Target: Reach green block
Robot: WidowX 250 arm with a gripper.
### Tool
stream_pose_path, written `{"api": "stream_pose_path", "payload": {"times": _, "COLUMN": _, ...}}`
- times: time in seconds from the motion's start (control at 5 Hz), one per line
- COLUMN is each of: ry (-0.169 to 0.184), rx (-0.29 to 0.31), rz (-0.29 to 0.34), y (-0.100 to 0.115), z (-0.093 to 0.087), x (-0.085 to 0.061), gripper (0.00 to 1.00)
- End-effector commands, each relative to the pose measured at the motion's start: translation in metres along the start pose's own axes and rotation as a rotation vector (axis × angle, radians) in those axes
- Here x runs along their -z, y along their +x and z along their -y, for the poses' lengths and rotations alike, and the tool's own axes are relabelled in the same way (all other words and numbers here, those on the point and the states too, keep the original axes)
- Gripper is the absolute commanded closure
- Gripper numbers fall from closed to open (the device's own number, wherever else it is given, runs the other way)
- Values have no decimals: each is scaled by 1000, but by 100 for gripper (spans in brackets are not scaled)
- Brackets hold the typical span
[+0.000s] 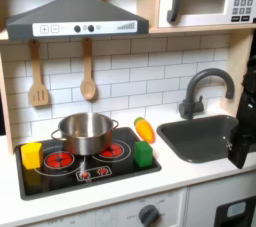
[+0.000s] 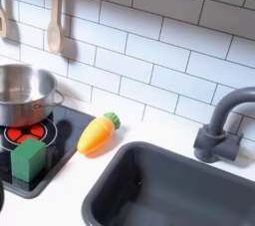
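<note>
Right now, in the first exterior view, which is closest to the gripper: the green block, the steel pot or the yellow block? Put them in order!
Measured from the gripper at the first exterior view's right edge:
1. Green block, stove's right corner.
2. Steel pot, stove's middle.
3. Yellow block, stove's left edge.

Dark arm (image 1: pixel 242 121), pincer unclear

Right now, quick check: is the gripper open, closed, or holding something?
Gripper: a dark shape at the first exterior view's right edge over the sink; open or closed cannot be told. It is well away from the green block.
</note>
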State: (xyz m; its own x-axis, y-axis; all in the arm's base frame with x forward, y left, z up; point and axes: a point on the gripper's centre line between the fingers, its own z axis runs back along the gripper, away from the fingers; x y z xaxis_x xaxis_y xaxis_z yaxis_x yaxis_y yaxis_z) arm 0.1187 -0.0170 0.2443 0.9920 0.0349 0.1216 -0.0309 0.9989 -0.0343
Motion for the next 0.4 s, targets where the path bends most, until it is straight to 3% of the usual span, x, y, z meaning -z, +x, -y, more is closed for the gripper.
{"api": "stream_pose_path", "payload": {"times": 0.0, "ry": 0, "rx": 0, "rz": 0, "y": 0, "z": 0, "x": 0, "gripper": 0}}
{"api": "stream_pose_path", "payload": {"times": 0.2, "ry": 50, "rx": -17, "rz": 10, "y": 7, "z": -3, "x": 4, "gripper": 0}}
